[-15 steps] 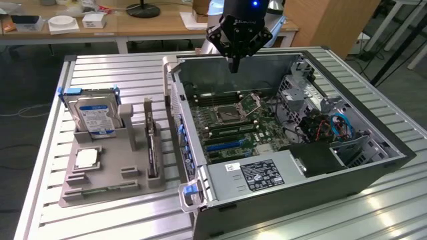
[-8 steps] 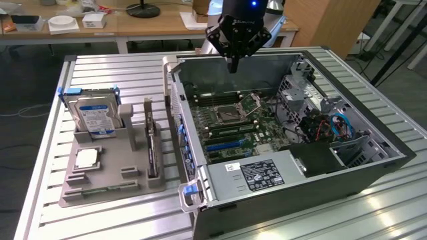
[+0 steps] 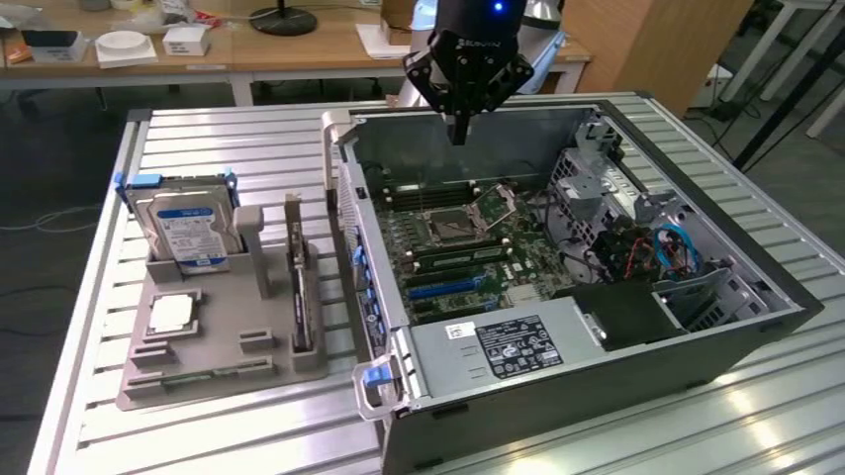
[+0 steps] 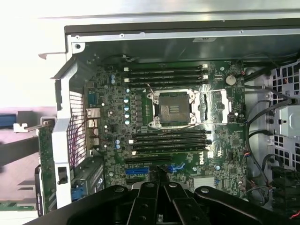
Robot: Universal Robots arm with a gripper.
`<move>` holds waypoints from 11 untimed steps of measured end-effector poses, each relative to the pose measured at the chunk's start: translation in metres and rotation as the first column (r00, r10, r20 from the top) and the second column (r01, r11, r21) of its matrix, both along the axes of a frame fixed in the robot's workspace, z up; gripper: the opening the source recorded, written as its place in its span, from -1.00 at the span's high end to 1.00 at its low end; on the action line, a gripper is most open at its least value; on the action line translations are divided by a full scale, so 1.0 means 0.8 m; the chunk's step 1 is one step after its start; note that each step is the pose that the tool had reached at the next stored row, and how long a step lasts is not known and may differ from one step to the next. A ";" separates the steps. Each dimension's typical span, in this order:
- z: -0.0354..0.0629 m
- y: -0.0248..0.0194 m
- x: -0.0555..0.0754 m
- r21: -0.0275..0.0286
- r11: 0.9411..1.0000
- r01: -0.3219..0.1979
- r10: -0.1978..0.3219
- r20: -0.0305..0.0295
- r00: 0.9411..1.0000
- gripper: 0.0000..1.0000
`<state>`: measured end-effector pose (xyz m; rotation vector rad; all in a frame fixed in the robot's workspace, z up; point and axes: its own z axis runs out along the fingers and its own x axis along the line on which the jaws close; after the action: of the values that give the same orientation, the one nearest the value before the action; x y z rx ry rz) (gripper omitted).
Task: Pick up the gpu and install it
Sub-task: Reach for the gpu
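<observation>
The gpu (image 3: 301, 287) is a thin dark card standing on edge in a slot of the grey holder (image 3: 212, 381), just outside the open computer case (image 3: 739, 327). Its edge and metal end bracket appear beside the case wall in the wrist view, gpu (image 4: 45, 159). My gripper (image 3: 457, 131) hangs above the far end of the case, over the motherboard (image 3: 462, 247), well apart from the gpu. Its fingers (image 4: 149, 199) are shut with nothing between them. Below them lie the blue expansion slots (image 4: 140, 169).
A silver hard drive (image 3: 185, 230) with a blue-white label and a small square CPU chip (image 3: 172, 314) also sit in the holder. Inside the case are the empty CPU socket (image 4: 171, 108), a power supply (image 3: 509, 346) and cables (image 3: 660, 247). Desks stand behind.
</observation>
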<state>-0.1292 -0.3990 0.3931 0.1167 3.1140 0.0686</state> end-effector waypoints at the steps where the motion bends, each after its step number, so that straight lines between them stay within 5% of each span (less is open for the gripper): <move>1: 0.000 0.0000 -0.002 0.000 1.000 0.000 0.000 0.000 1.000 0.79; 11: -0.001 0.0000 -0.055 -0.001 1.000 0.000 0.000 0.000 1.000 0.79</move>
<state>-0.1735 -0.3989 0.3920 0.1161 3.1140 0.0670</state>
